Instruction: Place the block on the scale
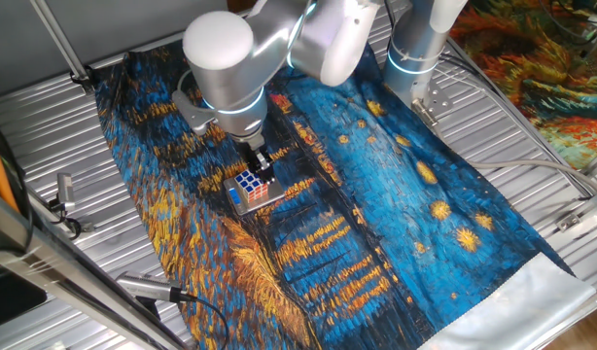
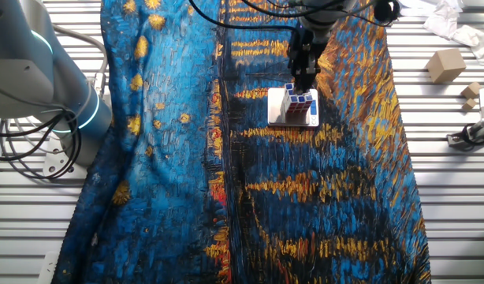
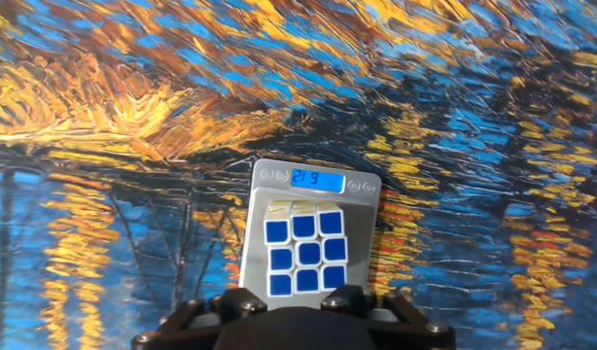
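A: Where is the puzzle cube [image 3: 304, 255]?

B: On the pocket scale [image 3: 367, 228], sitting on the metal platform, blue face up in the hand view. The blue display strip [image 3: 316, 179] is lit and shows digits, so I judge that weight is bearing on the platform.

A: And the gripper [image 1: 260, 160]?

B: Directly above the cube in both fixed views, fingers pointing down at it. Whether they are apart or pressed on the cube's sides — I cannot tell. In one fixed view the fingertips meet the cube's upper edge; the hand view shows only the dark base of the hand at the bottom of frame, not the fingertips.

A: Step in hand?

B: Placement looks done, or at its last moment — release and retreat is what remains, by my reading.

A: What does the next move call for?

B: If the fingers grip, open them without nudging the cube, then lift straight up. The cube sits toward the platform's far edge in the hand view, so a sideways drag could push it off onto the painted cloth [image 2: 163, 158]. The scale is light and could slide on the cloth too.
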